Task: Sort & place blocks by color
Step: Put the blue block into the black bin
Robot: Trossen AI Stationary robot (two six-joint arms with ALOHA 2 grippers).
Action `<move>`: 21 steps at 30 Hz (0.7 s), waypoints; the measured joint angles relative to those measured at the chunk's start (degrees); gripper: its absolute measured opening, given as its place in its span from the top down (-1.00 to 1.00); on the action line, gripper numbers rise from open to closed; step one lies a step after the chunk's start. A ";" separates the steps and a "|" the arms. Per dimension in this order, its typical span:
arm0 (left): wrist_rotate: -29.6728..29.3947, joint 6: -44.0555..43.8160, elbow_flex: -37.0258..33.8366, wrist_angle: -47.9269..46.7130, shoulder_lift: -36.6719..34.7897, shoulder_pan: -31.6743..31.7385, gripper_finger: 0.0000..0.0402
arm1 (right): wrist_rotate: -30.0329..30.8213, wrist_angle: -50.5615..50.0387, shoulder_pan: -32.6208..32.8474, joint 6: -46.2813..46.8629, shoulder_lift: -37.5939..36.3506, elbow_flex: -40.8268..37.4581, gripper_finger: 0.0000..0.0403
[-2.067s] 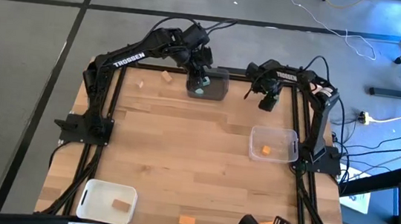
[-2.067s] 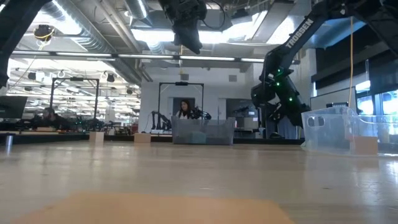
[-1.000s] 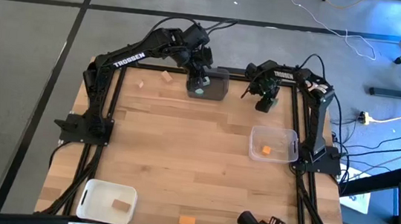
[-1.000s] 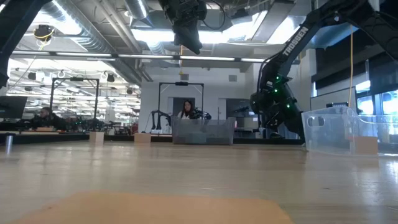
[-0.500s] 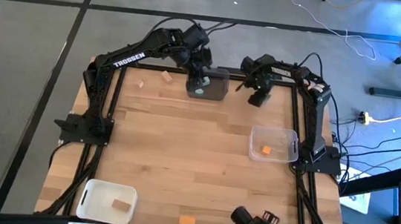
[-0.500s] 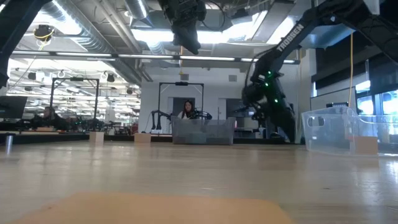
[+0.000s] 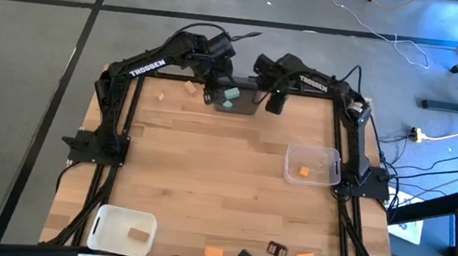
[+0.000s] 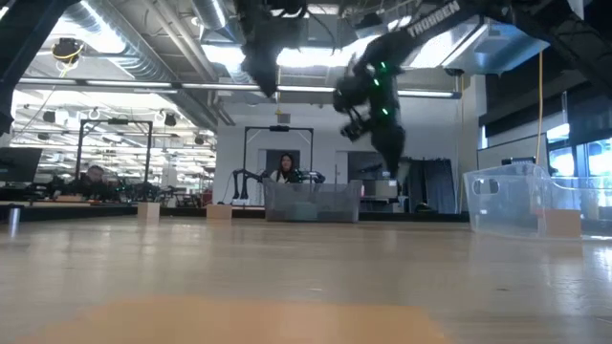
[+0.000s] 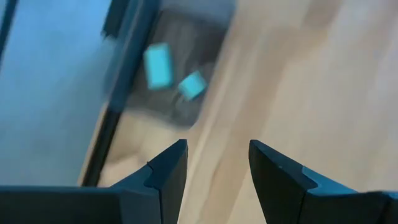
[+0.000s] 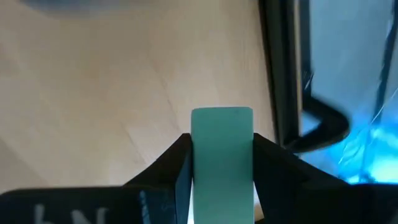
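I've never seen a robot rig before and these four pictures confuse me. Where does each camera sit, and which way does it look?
High view: above, looking straight down on the table and both arms.
Low view: at table-top height, looking level into the room; arms hang in from above.
Left wrist view: on the left arm, looking past the open left gripper at the dark grey bin holding two teal blocks.
Right wrist view: on the right arm; the right gripper holds a teal block.
Shared: the dark grey bin shows in high, low and left wrist views.

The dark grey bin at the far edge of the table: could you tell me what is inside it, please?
Two teal blocks lie in the dark grey bin. The left arm covers part of it from above, so anything more is hidden.
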 joint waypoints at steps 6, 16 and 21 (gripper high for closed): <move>-12.11 -6.08 -0.04 -7.82 -0.81 2.50 0.19 | -7.91 2.49 4.08 -3.27 -0.09 6.92 0.36; -16.07 -10.79 -0.02 -10.20 -7.24 6.23 0.19 | -11.65 14.36 4.58 -5.88 5.38 7.16 0.36; -16.10 -10.83 -0.02 -10.16 -10.24 6.18 0.19 | -11.40 13.75 4.38 -6.12 8.43 7.11 0.36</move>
